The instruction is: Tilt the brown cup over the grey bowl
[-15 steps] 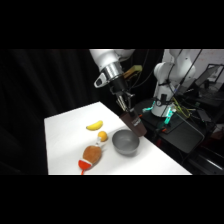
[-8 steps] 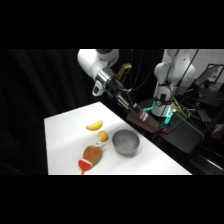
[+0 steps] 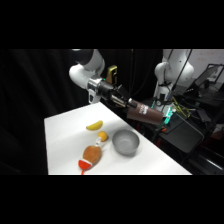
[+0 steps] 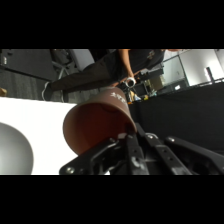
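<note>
From the side, the hand is clamped on the brown cup, which it holds in the air nearly on its side, base end pointing toward four o'clock. The cup hangs above the counter's far edge, up and toward one o'clock of the grey bowl, not squarely above it. The bowl sits on the counter with a yellow banana-shaped piece at its ten o'clock, a small orange piece just beside its rim at nine, and a brown-and-red plush toy toward eight.

At the wrist, the hand grips the cup at its rim, the open mouth facing the camera and showing an empty-looking interior. The bowl shows only as a grey curve at eight o'clock, well off from the cup. A person's arm shows at twelve.

I judge the tilt itself under way, but misplaced; the next move calls for carrying the cup over the bowl's centre.
</note>
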